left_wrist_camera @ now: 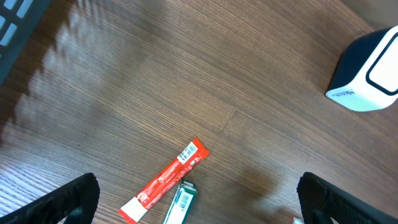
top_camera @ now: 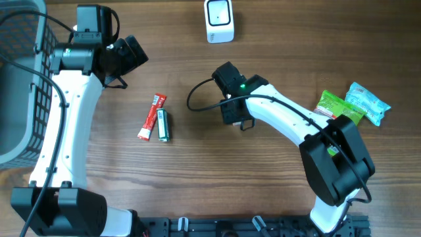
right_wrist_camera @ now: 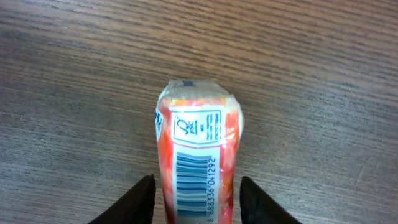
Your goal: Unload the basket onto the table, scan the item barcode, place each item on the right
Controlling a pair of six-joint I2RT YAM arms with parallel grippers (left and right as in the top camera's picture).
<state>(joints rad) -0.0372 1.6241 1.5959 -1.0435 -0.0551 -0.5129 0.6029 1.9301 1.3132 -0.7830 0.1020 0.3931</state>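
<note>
An orange packet (right_wrist_camera: 198,155) with a white label and a barcode facing the camera sits between the fingers of my right gripper (right_wrist_camera: 196,186), which is part open just above the wooden table. In the overhead view the right gripper (top_camera: 231,108) hides this packet. The white scanner (top_camera: 219,20) stands at the far edge of the table and also shows at the right of the left wrist view as the scanner (left_wrist_camera: 370,71). My left gripper (left_wrist_camera: 199,208) hangs wide open with nothing in it, over the table to the left (top_camera: 125,56).
A red stick packet (top_camera: 151,117) and a green-and-white gum pack (top_camera: 162,125) lie side by side left of centre. A green packet (top_camera: 335,105) and a light blue one (top_camera: 368,102) lie at the right. A grey basket (top_camera: 26,85) stands at the left edge.
</note>
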